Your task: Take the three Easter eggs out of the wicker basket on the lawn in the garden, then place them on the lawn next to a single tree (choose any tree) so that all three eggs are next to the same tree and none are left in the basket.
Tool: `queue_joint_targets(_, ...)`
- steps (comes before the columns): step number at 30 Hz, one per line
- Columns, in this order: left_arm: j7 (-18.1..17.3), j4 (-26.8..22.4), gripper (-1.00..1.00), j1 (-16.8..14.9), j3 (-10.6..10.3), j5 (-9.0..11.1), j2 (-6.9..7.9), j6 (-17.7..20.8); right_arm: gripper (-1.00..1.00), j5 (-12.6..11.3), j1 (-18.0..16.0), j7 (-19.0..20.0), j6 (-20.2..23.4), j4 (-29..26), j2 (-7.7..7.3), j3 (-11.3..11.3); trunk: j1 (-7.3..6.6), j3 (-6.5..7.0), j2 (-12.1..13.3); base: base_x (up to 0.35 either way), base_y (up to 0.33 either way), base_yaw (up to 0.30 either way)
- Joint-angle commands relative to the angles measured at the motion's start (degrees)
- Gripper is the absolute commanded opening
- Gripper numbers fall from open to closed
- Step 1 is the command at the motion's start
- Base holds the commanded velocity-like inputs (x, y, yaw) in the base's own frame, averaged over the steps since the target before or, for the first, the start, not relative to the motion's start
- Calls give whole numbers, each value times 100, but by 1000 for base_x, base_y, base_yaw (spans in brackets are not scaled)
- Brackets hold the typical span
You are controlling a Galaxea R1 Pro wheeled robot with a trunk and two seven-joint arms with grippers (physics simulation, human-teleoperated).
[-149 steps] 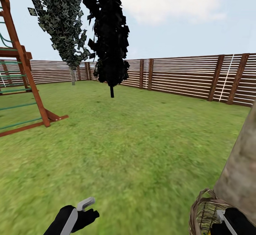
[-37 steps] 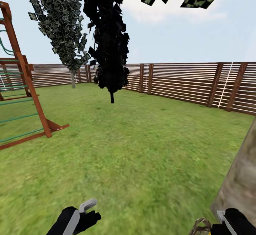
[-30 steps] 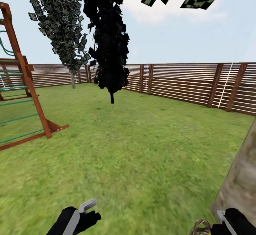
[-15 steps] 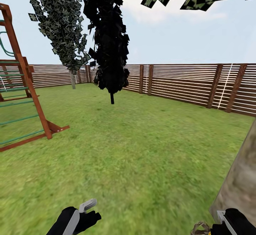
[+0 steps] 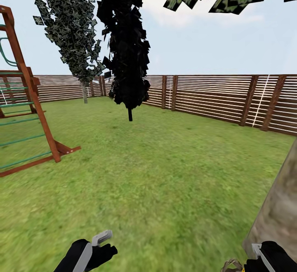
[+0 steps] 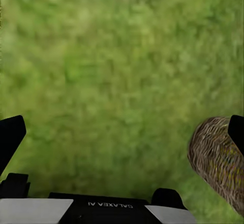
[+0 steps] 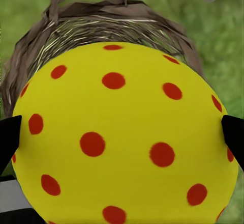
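Yellow egg [image 7: 122, 132] with red dots clamped between right gripper [image 7: 122, 135] fingertips, directly above wicker basket [image 7: 101, 28]: seen close from right wrist. From head, basket rim [image 5: 232, 265] barely visible at bottom edge beside pale tree trunk [image 5: 278, 206] on lawn [image 5: 165, 173]. From left wrist, left gripper [image 6: 122, 132] spread wide, holding nothing, over grass, basket [image 6: 216, 158] alongside. Climbing frame [image 5: 24, 111], fence [image 5: 214, 97] beyond.
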Motion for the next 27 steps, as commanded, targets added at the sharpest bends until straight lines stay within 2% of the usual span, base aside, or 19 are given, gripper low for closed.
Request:
queue_joint_targets(1,50,-8,100,-2,18,59,-5,30,-100,37,-3,36,26,-9,-1,-27,-23,11,37,0,0,0)
queue_joint_targets(20,50,-7,100,-2,18,60,-9,30,-100,39,-3,36,26,-9,-1,-20,-440,353,799,0,0,0)
queue_joint_targets(24,47,-11,100,-2,20,60,-4,29,-100,41,-1,36,23,-4,-1,-20,-440,353,799,0,0,-5)
queue_joint_targets(27,44,-5,100,-2,19,60,-6,24,-100,30,-3,44,10,139,-3,-35,-440,353,799,0,0,-221)
